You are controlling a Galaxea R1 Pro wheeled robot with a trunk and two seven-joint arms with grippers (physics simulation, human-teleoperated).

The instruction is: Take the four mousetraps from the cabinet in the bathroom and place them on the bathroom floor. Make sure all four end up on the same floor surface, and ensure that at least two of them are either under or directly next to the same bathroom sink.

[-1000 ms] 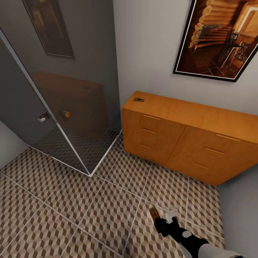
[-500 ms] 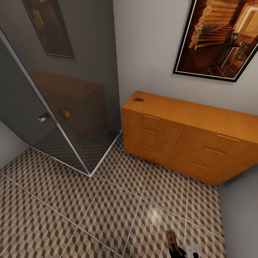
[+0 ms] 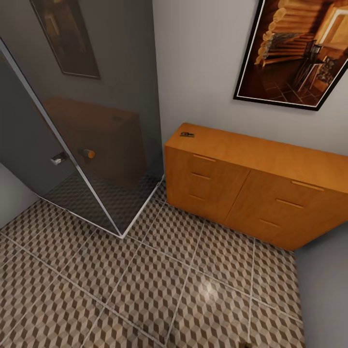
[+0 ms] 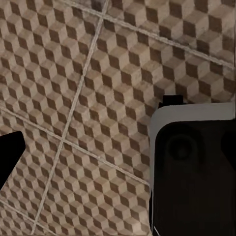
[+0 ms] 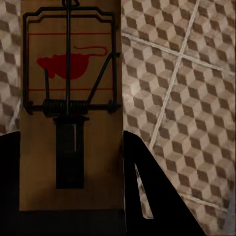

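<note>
right claw (image 5: 69,216) clamped on one mousetrap (image 5: 71,105), held above the bathroom floor (image 3: 145,280); left claw open and empty. another trap (image 3: 187,135) lies on the cabinet (image 3: 251,188). step in hand: carrying. next move likely calls for lowering it beside the sink.

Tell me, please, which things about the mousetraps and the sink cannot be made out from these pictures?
- Sink: outside the frame edges in the head view.
- Small item on the cabinet top: too small to confirm as a mousetrap.
- Held mousetrap in the right wrist view: near end hidden behind the right gripper; height above the bathroom floor unclear.
- Other mousetraps: whereabouts unknown.
</note>
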